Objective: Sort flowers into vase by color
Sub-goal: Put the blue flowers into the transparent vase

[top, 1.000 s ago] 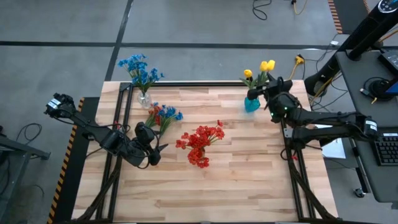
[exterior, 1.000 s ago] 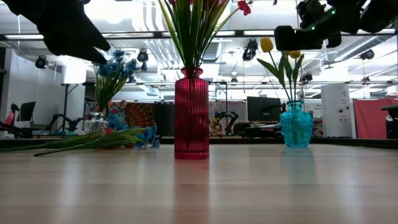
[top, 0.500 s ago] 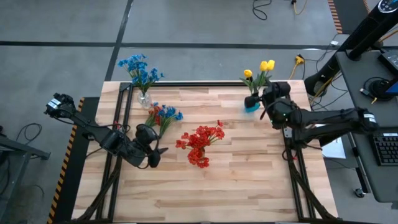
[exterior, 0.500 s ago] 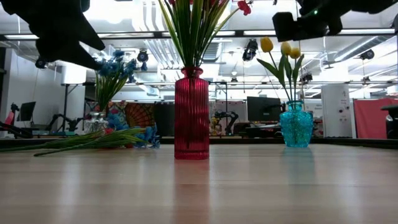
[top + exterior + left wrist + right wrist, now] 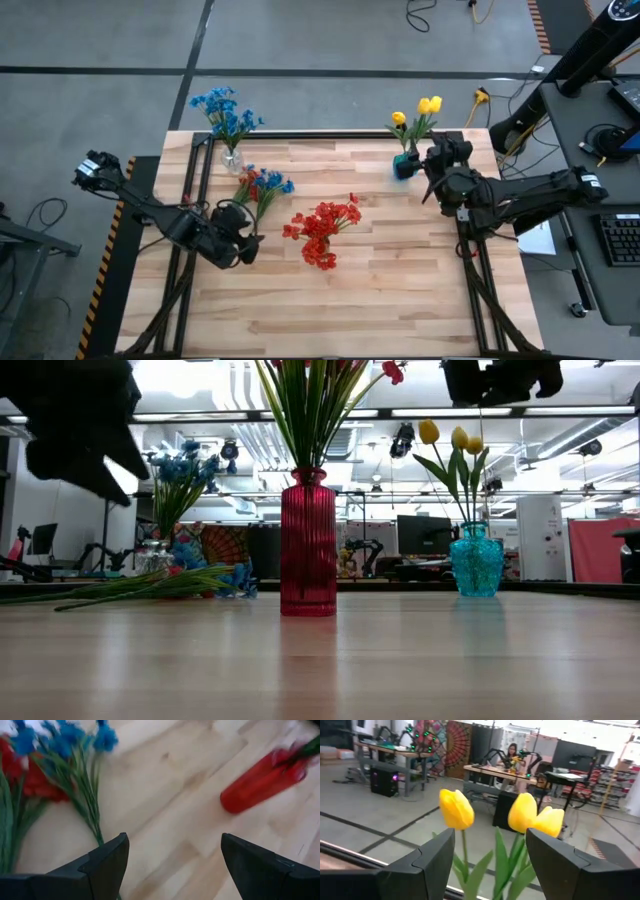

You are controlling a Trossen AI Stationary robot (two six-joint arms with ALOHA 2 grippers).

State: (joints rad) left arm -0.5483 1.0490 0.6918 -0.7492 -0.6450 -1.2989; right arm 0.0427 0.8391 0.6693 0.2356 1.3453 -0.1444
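Blue flowers (image 5: 226,112) stand in a clear vase, red flowers (image 5: 322,232) in a red vase (image 5: 308,545), and yellow tulips (image 5: 418,112) in a teal vase (image 5: 477,560). Loose blue and red sprigs (image 5: 262,185) lie flat on the table, stems toward the near left. My left gripper (image 5: 250,240) hovers open over their stem ends (image 5: 97,832), slanting down, with the red vase (image 5: 260,782) beyond its open fingers (image 5: 172,865). My right gripper (image 5: 437,155) is open and level beside the tulips (image 5: 457,810), which show beyond its fingers (image 5: 490,855).
A black frame rail (image 5: 205,170) runs along the table's left side and another (image 5: 465,250) along the right. The three vases stand across the far half. Bare wood (image 5: 330,310) fills the near half. Beyond the table, a person sits far off in the room (image 5: 511,751).
My right gripper has risen and drawn back a little from the yellow tulips, which stay in the teal vase. My left gripper has rolled about its wrist and tipped further down over the loose stems. The flowers and vases have kept still.
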